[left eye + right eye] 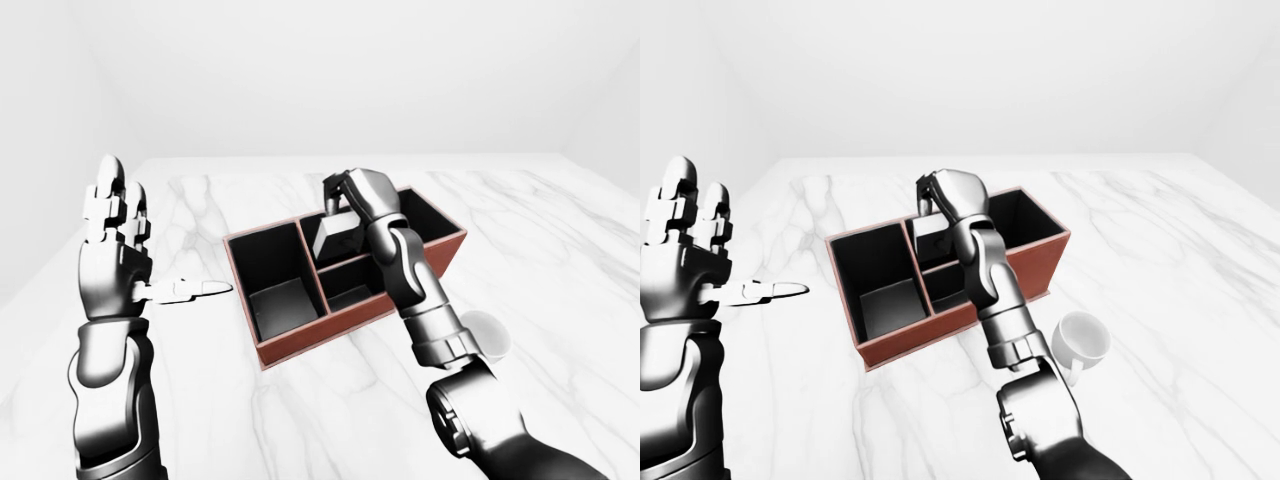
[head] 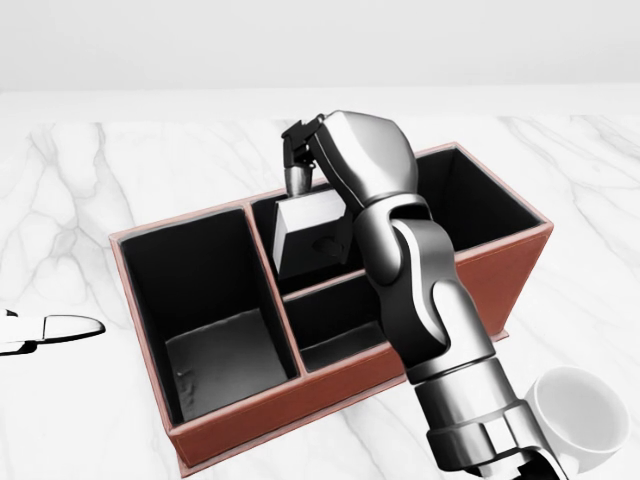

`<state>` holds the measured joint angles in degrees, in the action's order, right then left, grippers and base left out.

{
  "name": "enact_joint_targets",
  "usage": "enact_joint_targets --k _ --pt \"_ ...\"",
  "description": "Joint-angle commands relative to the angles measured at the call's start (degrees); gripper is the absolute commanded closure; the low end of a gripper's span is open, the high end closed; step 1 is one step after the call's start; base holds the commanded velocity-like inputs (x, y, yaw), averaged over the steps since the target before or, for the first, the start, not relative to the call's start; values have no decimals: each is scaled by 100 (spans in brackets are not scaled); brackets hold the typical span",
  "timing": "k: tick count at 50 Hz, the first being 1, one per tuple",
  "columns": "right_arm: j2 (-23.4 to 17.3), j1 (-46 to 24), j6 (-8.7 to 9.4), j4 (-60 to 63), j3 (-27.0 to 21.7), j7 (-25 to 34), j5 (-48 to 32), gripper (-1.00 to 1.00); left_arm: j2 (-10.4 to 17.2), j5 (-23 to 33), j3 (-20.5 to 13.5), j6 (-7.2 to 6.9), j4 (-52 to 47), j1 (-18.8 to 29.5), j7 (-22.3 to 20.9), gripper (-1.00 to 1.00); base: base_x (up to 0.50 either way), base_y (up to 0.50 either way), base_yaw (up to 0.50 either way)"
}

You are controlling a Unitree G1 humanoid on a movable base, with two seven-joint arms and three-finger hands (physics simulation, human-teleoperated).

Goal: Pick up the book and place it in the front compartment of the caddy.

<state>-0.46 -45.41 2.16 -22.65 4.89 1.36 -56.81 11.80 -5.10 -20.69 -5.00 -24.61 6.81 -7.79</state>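
The right hand [image 2: 300,160] is clamped on the grey book [image 2: 308,238], tilted over the brown caddy's [image 2: 330,395] upper middle compartment; the left hand [image 1: 112,215] is raised, fingers spread

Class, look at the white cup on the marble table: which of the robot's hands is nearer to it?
Right. The right hand grips the book over the caddy, up-left of the cup; the left hand is raised far left.

no readable text, labels, numbers or signs anywhere
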Motion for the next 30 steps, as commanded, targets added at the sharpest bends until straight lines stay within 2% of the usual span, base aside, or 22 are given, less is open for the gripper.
enact_joint_targets --k 1,30 --pt "19 -168 -209 -369 22 -454 -21 100 5 -11 -16 0 -40 0 1 -100 0 0 0" --pt "-107 -600 -616 -1520 -32 -1134 -57 100 4 -4 -9 0 2 3 1 -100 0 0 0"
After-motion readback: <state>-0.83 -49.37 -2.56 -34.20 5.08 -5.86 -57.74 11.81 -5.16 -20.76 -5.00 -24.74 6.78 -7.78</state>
